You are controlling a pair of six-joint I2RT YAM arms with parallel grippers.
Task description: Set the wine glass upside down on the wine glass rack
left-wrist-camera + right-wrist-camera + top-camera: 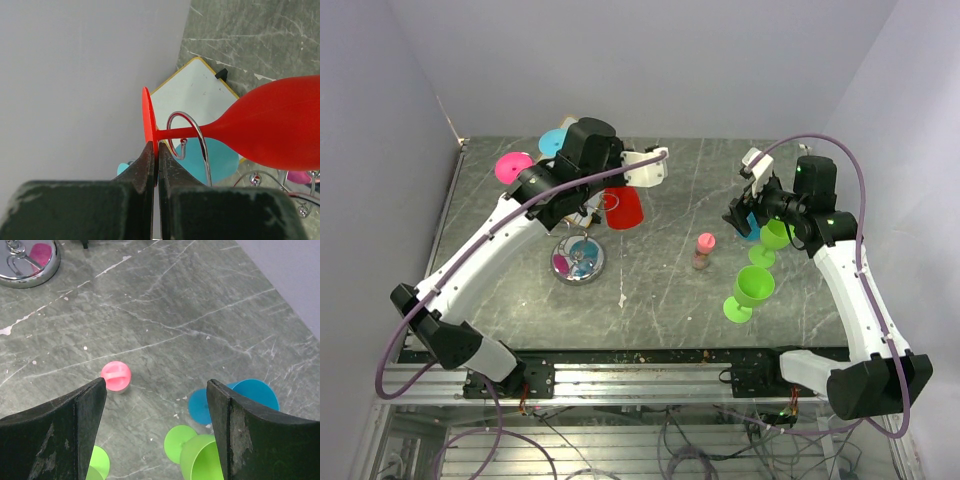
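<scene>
1. We see the left pincer (156, 150) clamped on the thin foot of the red wine glass (280, 127).
2. Its stem crosses a curled wire hook of the wine glass rack (580, 265); contact unclear.
3. The right pincer (156, 384) gapes over the veined surface (175, 315).

Reaches far forward with the left pincer (156, 150) clamped shut; holds the right pincer (157, 387) spread wide, tilted downward.

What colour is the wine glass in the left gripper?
Red; the wine glass shows best in the left wrist view.
</scene>
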